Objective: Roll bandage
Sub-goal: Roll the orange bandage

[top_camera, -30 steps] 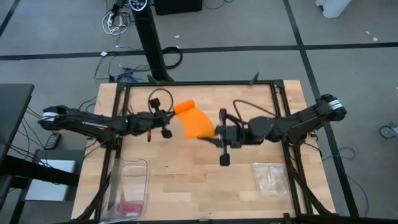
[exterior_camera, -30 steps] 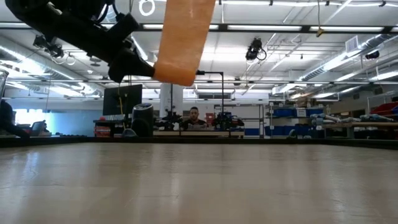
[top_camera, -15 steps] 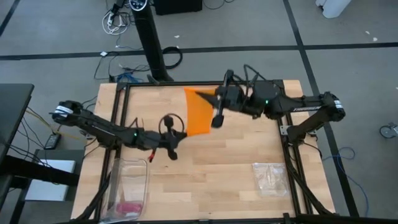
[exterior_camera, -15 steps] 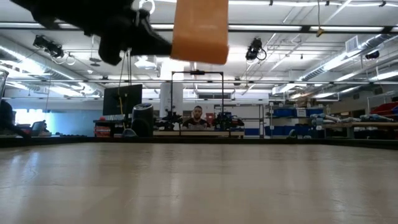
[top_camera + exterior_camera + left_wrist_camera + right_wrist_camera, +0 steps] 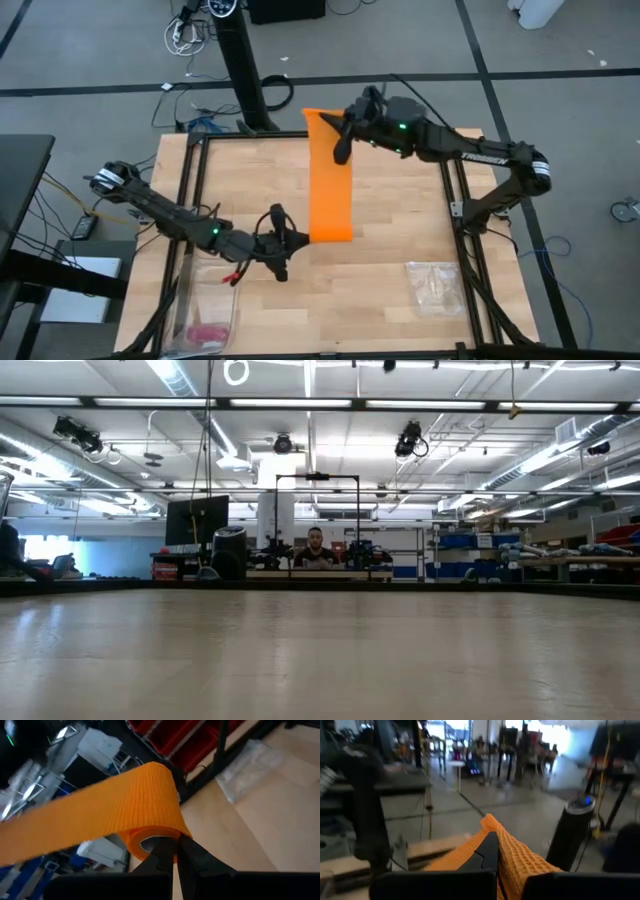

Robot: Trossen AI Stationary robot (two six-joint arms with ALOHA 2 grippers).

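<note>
The bandage (image 5: 331, 190) hangs stretched as a long flat orange band above the middle of the surface (image 5: 400, 230), running from far to near. Its far end is pinched in the clenched right claw (image 5: 338, 135) over the far edge; its near end is a roll, pinched at its edge by the clenched left claw (image 5: 290, 240). A clear bag (image 5: 433, 283) lies near right.
</note>
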